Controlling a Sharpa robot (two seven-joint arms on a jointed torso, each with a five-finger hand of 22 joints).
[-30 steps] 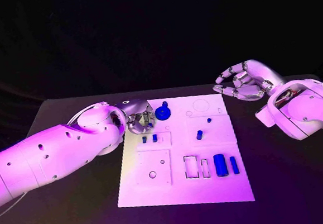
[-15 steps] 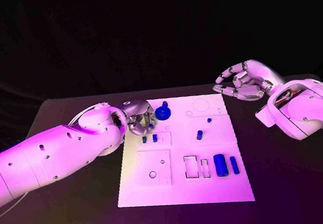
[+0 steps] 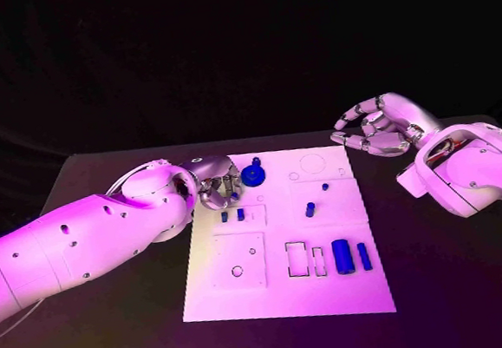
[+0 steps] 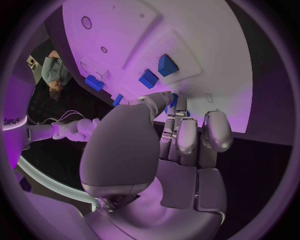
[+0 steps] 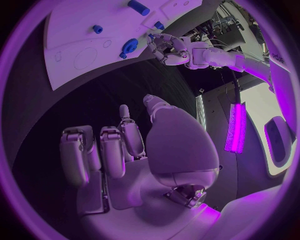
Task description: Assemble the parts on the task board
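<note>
Fingers [image 3: 218, 189] of left hand [image 3: 211, 184] curled beside round blue part [image 3: 253, 175] (grip unclear); right hand [image 3: 378, 128] loosely spread, empty.

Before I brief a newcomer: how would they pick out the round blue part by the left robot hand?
Find the white task board. At its far left corner, beside the left robot hand, sits the round blue part. It is disc-shaped; the other blue parts are narrow pegs or bars.

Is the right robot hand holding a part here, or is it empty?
Empty. The right robot hand is raised beside the white task board, off its far right corner, fingers curled apart with nothing between them in the right wrist view.
</note>
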